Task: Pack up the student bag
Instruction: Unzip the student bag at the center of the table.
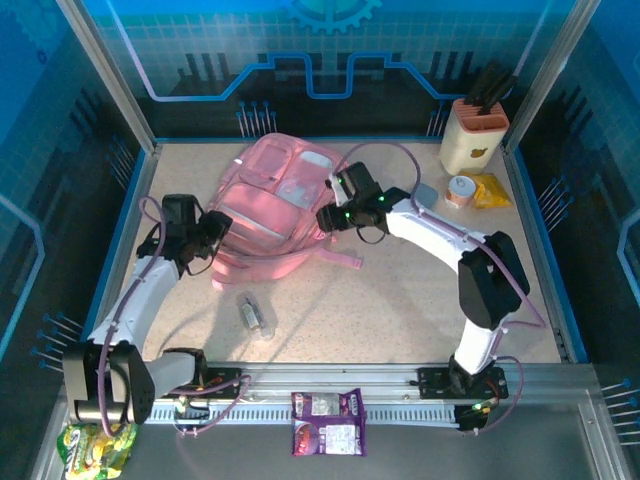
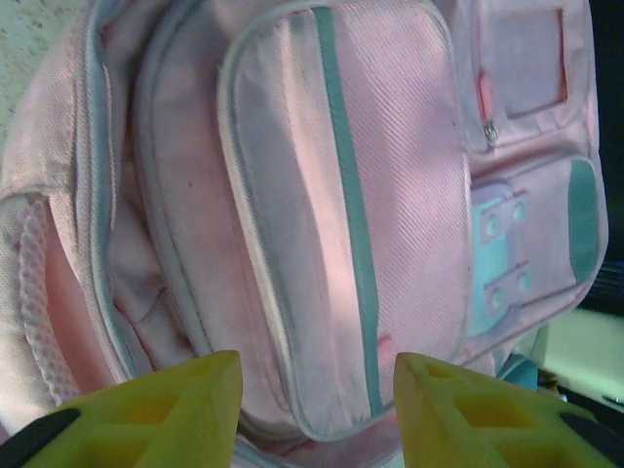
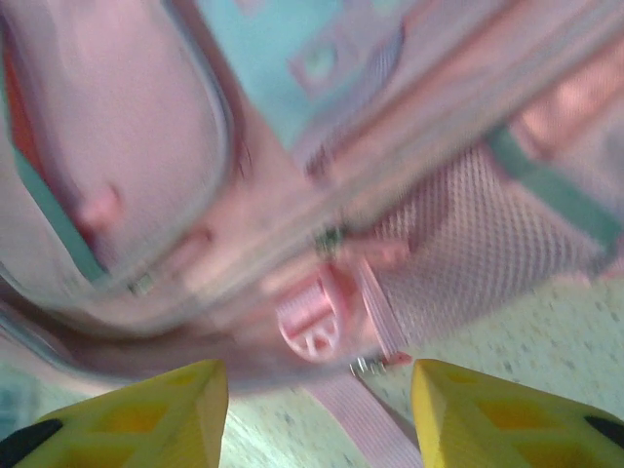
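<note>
The bag (image 1: 268,200) lies flat on the surface (image 1: 400,310), in the upper middle of the top view, front pockets up, with a pink strap (image 1: 340,260) trailing toward the lower right.

The left fingers (image 1: 218,228) are at the bag's left edge. In the left wrist view they are yellow (image 2: 175,409) and stand apart at the bottom of the frame, with nothing clamped. The bag's front pocket (image 2: 331,195) with its teal stripe lies past them.

The right fingers (image 1: 326,216) are at the bag's right edge. In the blurred right wrist view they (image 3: 487,409) also stand apart. Above the gap between them are a pink buckle (image 3: 310,322) and a mesh side pocket (image 3: 478,253).

A small clear bottle (image 1: 256,315) lies on the surface below the bag. In the upper right corner stand a cream holder (image 1: 473,140) with dark handles, a tape roll (image 1: 461,190) and a yellow packet (image 1: 491,190). A purple packet (image 1: 328,422) sits at the bottom centre and a green one (image 1: 95,447) at the lower left.
</note>
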You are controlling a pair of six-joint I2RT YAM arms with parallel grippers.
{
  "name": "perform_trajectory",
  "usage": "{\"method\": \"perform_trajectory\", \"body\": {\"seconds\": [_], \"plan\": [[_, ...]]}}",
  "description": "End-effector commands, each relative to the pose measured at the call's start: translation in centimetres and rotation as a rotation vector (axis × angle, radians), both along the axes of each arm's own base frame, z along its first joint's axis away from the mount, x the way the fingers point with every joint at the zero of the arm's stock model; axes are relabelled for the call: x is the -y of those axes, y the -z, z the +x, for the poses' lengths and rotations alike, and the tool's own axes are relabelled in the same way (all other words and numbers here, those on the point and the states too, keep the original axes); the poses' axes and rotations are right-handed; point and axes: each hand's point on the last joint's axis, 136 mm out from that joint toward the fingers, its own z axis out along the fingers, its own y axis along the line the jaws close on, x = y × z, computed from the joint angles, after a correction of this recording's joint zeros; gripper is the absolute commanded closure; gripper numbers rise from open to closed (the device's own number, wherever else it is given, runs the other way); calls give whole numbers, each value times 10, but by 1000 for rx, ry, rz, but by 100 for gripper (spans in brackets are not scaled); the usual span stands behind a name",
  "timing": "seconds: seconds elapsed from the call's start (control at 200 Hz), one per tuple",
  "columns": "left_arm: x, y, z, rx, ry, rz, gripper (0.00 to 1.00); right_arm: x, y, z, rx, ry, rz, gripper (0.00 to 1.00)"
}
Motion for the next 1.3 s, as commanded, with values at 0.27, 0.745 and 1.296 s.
{"method": "perform_trajectory", "body": {"seconds": [0.27,0.745,1.296], "plan": [[115,11,-23,20,188,-74,50,-8,43,59,-219,245,109,42],[198,75,-24,-113,312,-68,60,-26,53,92,-202,235,237,80],[72,83,10,-69,202,215,72,-27,9,21,-142,244,392,100]]}}
